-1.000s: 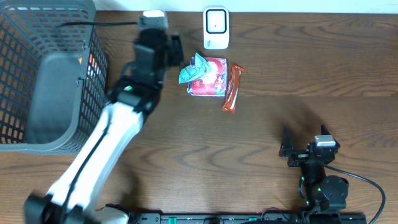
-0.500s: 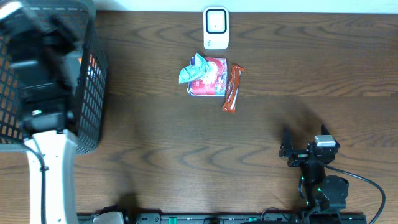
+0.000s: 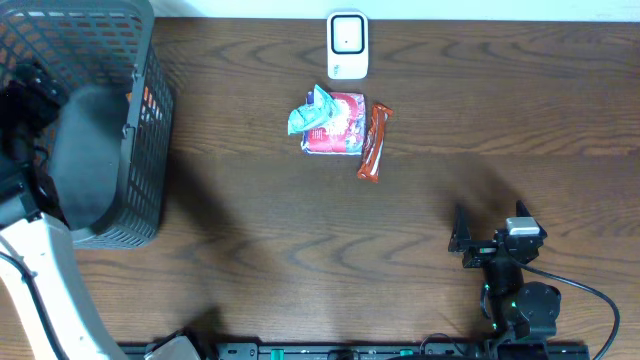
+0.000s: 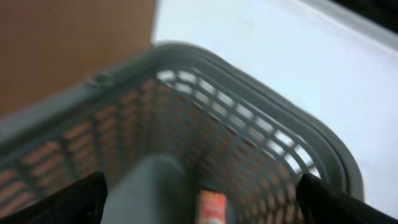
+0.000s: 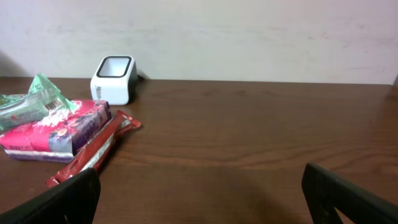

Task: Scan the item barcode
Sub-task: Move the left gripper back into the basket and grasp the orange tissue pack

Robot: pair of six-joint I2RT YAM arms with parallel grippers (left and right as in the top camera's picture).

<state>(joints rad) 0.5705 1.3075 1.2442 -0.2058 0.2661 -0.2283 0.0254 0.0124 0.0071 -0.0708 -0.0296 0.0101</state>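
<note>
The item (image 4: pixel 212 210), small and orange, lies in the basket (image 4: pixel 261 124) under the left pincer (image 4: pixel 202 199), which is wide open and empty. The right pincer (image 5: pixel 202 196) is open too; packs (image 5: pixel 56 127) lie ahead on its left, the scanner (image 5: pixel 114 79) farther.

Bare table (image 3: pixel 235 150) between basket (image 3: pixel 150 140) and snack pile (image 3: pixel 335 122)

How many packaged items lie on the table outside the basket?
3: green packet resting on the pink pack, slim red bar against that pack's side. More may hide underneath.
</note>
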